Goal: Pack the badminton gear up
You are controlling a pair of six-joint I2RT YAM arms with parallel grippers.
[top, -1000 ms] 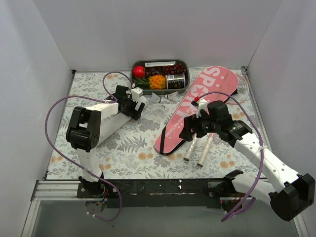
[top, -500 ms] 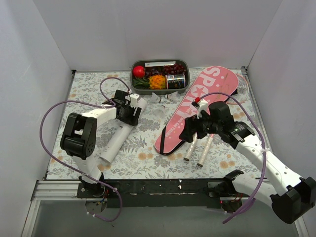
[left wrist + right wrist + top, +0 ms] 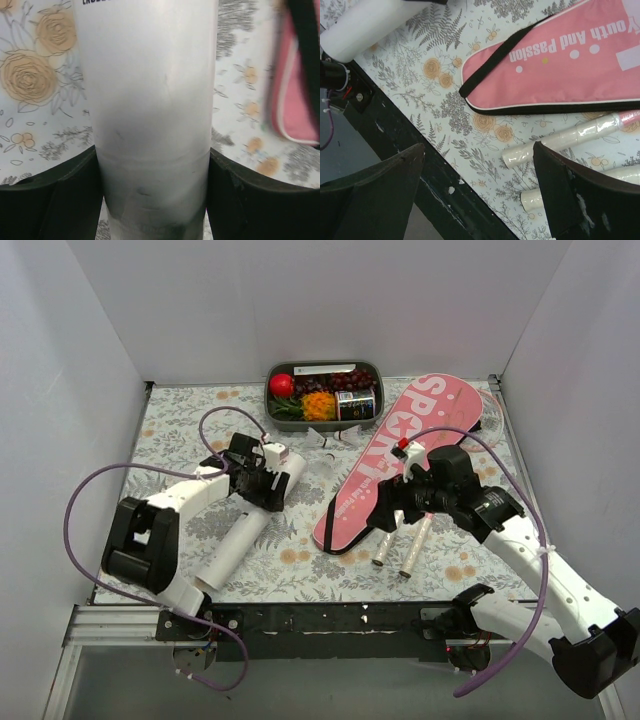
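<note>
The white cardboard tube (image 3: 245,525) lies slantwise on the floral cloth at left. My left gripper (image 3: 263,483) is shut on its far end; in the left wrist view both black fingers (image 3: 55,200) press against the tube (image 3: 152,100). The pink bag (image 3: 400,455) lies slantwise at right. Two pale racket handles (image 3: 388,540) stick out from its near side, and a racket head shows at the bag's far right side. My right gripper (image 3: 400,505) hovers open and empty over the handles. In the right wrist view it (image 3: 479,147) frames a handle (image 3: 555,142) and the bag (image 3: 560,65).
A grey food tray (image 3: 381,390) with a red ball (image 3: 281,385) stands at the back centre, against the white wall. White walls close in left and right. The black front rail (image 3: 395,135) runs along the table's near edge.
My left arm has swung its elbow left and toward the near edge, uncovering the tube. Its gripper now sits on the tube's far end. The right gripper has barely shifted.
</note>
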